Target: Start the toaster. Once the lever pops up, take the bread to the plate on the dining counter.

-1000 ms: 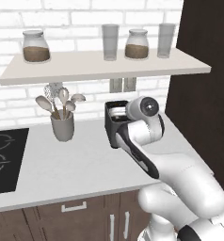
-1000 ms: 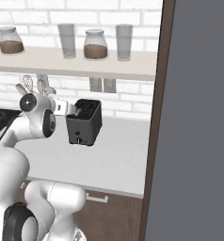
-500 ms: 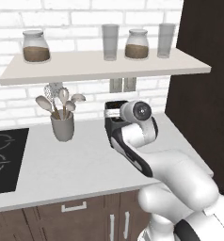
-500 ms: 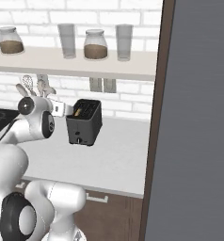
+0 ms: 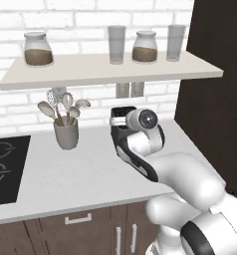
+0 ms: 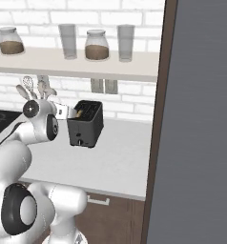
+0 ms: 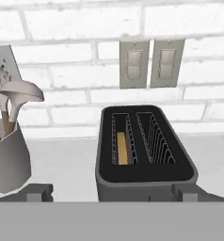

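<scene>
The dark grey toaster (image 7: pixel 144 176) stands on the white worktop against the brick wall, its two slots facing up. A brown bread slice (image 7: pixel 121 147) sits low in its left slot, and the right slot holds nothing. My gripper (image 7: pixel 111 194) hovers just in front of and above the toaster, open, with one fingertip (image 7: pixel 38 192) far to each side. In the right base view the toaster (image 6: pixel 86 124) shows its front face and small round knob (image 6: pixel 79 142); the lever is too small to make out. The hand (image 6: pixel 62 112) sits by the toaster's upper left corner. The plate and dining counter are out of view.
A grey utensil cup (image 5: pixel 65 133) with spoons stands left of the toaster, and a black hob (image 5: pixel 1 167) lies further left. A shelf (image 5: pixel 105 69) with jars and glasses hangs overhead. Wall switches (image 7: pixel 149 63) are behind the toaster. A dark tall cabinet (image 6: pixel 201 119) closes the right side.
The wrist has crept slightly toward the toaster. The toaster and the bread have not moved.
</scene>
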You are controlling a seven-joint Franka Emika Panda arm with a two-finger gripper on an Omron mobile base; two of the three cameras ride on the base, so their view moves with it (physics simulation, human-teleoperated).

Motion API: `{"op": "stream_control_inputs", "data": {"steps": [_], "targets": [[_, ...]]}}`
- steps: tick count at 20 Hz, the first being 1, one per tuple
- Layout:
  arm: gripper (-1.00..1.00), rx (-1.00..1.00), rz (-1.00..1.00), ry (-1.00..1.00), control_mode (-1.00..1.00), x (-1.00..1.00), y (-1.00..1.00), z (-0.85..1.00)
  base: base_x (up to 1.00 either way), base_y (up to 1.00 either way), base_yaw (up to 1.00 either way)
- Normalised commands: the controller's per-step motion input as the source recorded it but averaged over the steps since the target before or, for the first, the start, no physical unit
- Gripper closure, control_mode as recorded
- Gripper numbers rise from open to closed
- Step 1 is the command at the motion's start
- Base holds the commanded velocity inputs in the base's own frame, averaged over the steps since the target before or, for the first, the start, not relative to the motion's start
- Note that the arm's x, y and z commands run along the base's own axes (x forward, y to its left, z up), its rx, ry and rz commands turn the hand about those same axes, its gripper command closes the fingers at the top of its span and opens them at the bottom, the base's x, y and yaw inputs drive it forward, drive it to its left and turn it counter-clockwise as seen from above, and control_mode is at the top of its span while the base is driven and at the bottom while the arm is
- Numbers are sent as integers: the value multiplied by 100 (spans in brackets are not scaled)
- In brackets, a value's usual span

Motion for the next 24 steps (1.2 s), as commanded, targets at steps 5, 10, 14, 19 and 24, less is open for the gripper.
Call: {"op": "stream_control_inputs", "data": {"steps": [5, 10, 14, 19, 24], "targets": [[-100, 0, 0, 0, -100, 21, -3, -11, 0, 0, 0], [-100, 0, 0, 0, -100, 31, -2, -3, 0, 0, 0], [-100, 0, 0, 0, -100, 36, -4, -4, 0, 0, 0], [-100, 0, 1, 0, -100, 19, -5, -21, 0, 0, 0], [-100, 0, 4, 0, -100, 0, -4, -32, 0, 0, 0]]}}
